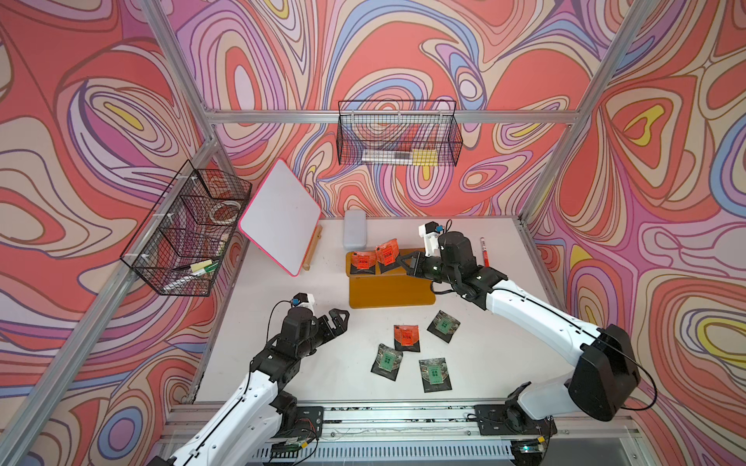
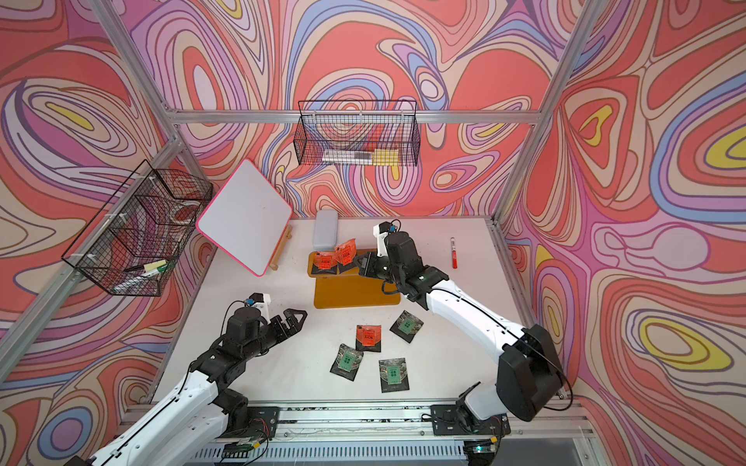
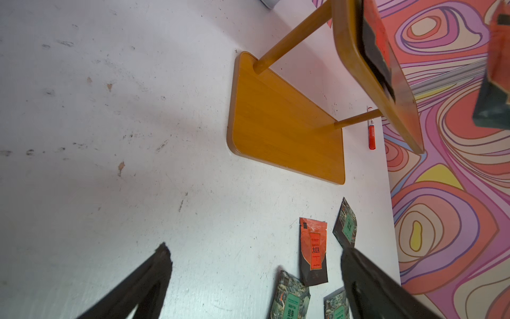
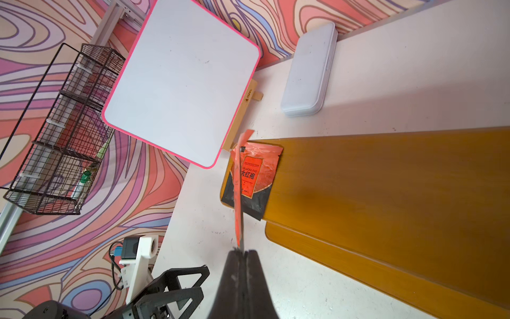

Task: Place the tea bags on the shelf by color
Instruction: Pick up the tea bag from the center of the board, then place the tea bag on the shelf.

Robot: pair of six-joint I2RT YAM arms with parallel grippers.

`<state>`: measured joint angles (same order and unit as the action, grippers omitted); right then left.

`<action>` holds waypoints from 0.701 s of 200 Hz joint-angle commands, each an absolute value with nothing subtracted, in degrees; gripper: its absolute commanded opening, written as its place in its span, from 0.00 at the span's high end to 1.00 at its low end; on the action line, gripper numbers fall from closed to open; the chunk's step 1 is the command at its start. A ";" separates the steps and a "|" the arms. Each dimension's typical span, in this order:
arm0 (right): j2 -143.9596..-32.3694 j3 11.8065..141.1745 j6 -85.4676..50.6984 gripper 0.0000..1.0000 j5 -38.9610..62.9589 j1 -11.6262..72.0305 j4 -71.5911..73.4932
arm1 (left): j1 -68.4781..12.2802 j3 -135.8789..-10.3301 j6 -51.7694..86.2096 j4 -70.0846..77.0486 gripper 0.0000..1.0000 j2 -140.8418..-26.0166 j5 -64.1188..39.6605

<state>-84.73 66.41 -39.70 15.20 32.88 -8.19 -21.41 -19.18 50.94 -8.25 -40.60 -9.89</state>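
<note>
1. Right end effector (image 4: 242, 250) clenched on the edge of a red bag (image 1: 386, 254); its arm reaches forward over the shelf (image 1: 391, 296); the bag is tilted and held above the top tier, beside a second red bag (image 1: 362, 261) lying flat at that tier's left end.
2. Left end effector (image 1: 341, 318) released, jaws wide and empty; its arm is bent, hovering over bare bench (image 1: 282, 343) left of the shelf's front.
3. The right arm covers the right part of the top tier in both top views; the held bag shows edge-on in the right wrist view; two green bags are cut off in the left wrist view.
4. The lower tier is bare; a third red bag (image 1: 407, 338) and three green bags (image 1: 444, 326) lie loose on the bench in front of the shelf.
5. The side basket (image 1: 177, 234) and rear basket (image 1: 397, 133) hold pens and small items that are hard to make out.
</note>
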 commanded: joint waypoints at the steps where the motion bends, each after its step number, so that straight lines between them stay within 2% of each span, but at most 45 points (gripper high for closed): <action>1: -86.77 68.09 -43.08 1.00 17.78 31.67 -8.11 | -21.71 -20.23 49.84 -10.11 0.01 -39.73 -9.83; 140: -93.78 70.30 -49.47 1.00 20.48 28.57 -8.39 | -21.71 -19.43 49.92 -10.01 0.01 -39.66 -9.47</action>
<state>-92.79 68.36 -48.38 19.62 28.88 -8.34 -21.41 -19.18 50.81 -8.69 -40.14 -9.89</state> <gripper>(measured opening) 0.042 0.991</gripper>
